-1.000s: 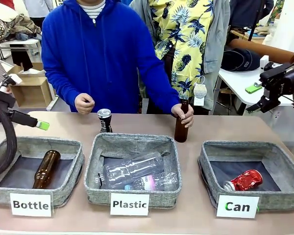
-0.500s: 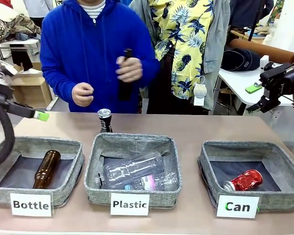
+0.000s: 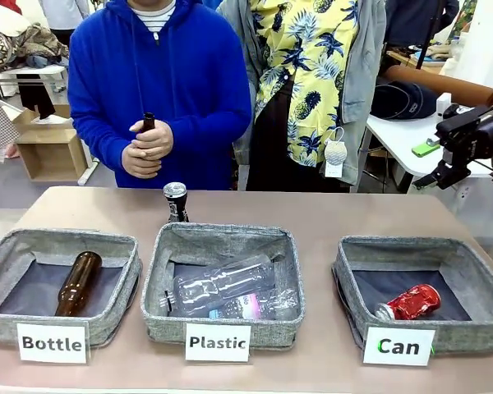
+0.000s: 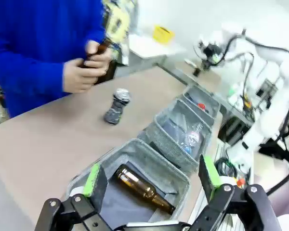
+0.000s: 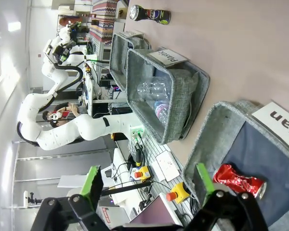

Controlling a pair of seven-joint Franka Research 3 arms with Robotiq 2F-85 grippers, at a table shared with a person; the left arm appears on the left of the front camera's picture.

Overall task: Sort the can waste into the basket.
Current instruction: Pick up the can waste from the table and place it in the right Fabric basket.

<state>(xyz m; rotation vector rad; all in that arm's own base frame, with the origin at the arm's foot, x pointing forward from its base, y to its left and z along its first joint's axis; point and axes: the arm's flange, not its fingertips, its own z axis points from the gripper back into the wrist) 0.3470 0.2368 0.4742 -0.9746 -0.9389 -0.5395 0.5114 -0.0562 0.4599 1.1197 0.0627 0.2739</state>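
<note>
Can waste, two pieces; sorting looked about half done.

Nearest row: three grey felt baskets along the near edge of the table [image 3: 353,215]. The crushed red can [image 3: 411,302] lay on its side inside the Can basket [image 3: 464,335], toward its front-left corner. That piece I judged finished. The Plastic basket [image 3: 267,332] in the middle held clear plastic bottles [image 3: 222,287], and the Bottle basket [image 3: 107,328] held one brown bottle [image 3: 76,283] lying flat. No can sat in either.

Just behind the Plastic basket, the black can [image 3: 175,202] stood upright on the bare table, well apart from the Can basket. It was touched by nothing, so this was the piece left to move.

Both end effectors were released and empty. The left end effector [image 4: 151,172] had its fingers spread wide, with the Bottle basket below and the black can farther off. The right end effector [image 5: 147,179] was likewise spread and looked over the Can basket end of the row. Neither was near the black can.

Far edge: the person's hands [image 3: 148,149] were clasped around another brown bottle [image 3: 148,121] at chest height, off the table.
</note>
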